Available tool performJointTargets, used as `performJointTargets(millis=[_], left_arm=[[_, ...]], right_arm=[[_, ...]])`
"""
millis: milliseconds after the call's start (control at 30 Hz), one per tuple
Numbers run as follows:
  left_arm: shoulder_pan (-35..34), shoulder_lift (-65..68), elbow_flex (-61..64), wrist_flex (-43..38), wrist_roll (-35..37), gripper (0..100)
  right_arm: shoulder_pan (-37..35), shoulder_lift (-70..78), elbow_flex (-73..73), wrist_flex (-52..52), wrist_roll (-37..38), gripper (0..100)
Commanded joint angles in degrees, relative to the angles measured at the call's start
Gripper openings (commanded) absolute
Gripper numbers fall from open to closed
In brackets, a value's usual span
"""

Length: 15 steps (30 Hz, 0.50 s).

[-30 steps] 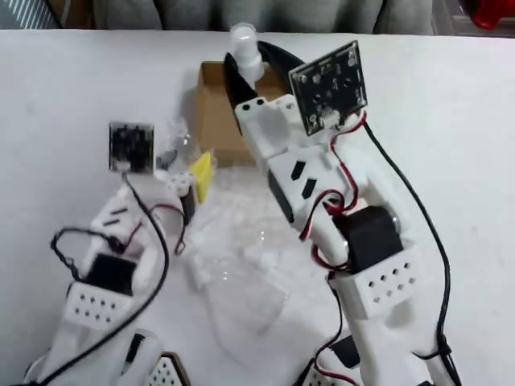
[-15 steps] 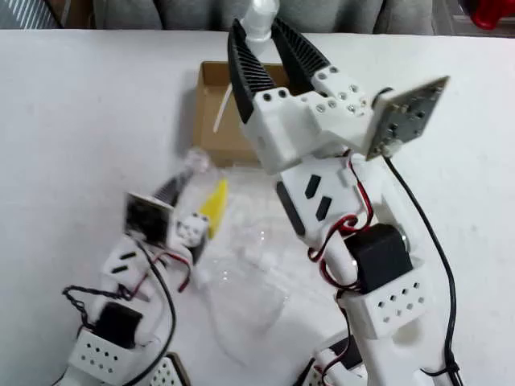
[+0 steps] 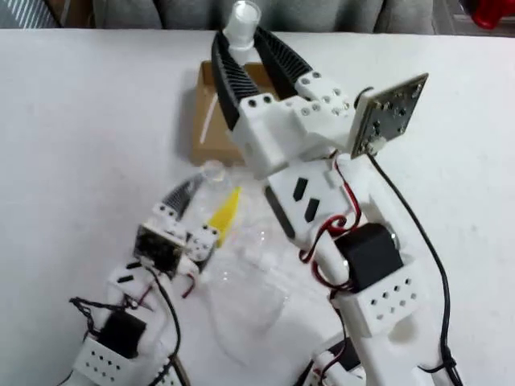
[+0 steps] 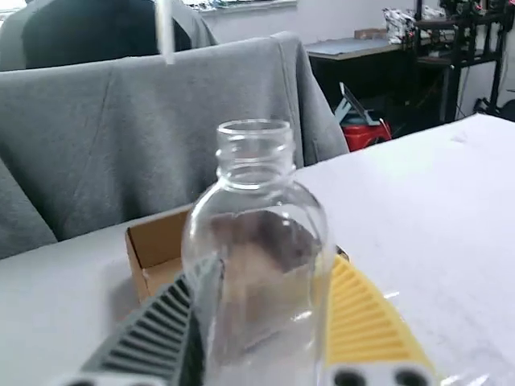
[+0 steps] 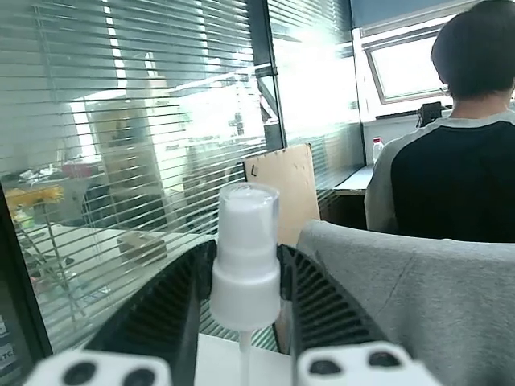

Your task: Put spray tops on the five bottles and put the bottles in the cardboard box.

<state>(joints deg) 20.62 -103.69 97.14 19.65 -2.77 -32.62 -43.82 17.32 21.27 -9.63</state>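
Spray top: held high over the far edge of the cardboard box by the right gripper, whose dark fingers are clamped on its white collar. Its thin dip tube hangs below.

Bottle: clear and uncapped, neck uppermost, grasped around its body by the grey and yellow fingers of the left gripper, just in front of the box's near side. Crumpled clear plastic lies on the bench between the two arms.

Change over the last second: the right arm has lifted the spray top from just over the box into a raised pose, then shifted it slightly sideways. The left arm has drawn back from the side of the box and tipped its gripper upward, so the bottle's open neck now faces the spray top.

Significance: judged from these poses, the two parts are being brought into line for capping. In the left wrist view the dip tube hangs to one side of the neck and apart from it, so insertion has not begun. The next move would call for centring the tube over the neck before lowering. This bottle is uncapped and outside the box, so both its capping and its placing remain.
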Motion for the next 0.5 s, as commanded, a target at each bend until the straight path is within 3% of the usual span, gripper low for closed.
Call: performJointTargets(millis=[0,167,467], left_arm=[[-2.9,-0.9,-0.2,-3.4,-0.3,2],[-2.9,-0.9,-0.2,-3.4,-0.2,2],[-2.7,-0.8,-0.2,0.7,-0.4,2]], right_arm=[[-1.5,0.1,0.2,-0.9,-0.4,1.5],[-3.6,-0.3,1.6,-0.9,5.4,1.5],[-3.6,-1.9,2.3,-0.9,5.9,1.5]])
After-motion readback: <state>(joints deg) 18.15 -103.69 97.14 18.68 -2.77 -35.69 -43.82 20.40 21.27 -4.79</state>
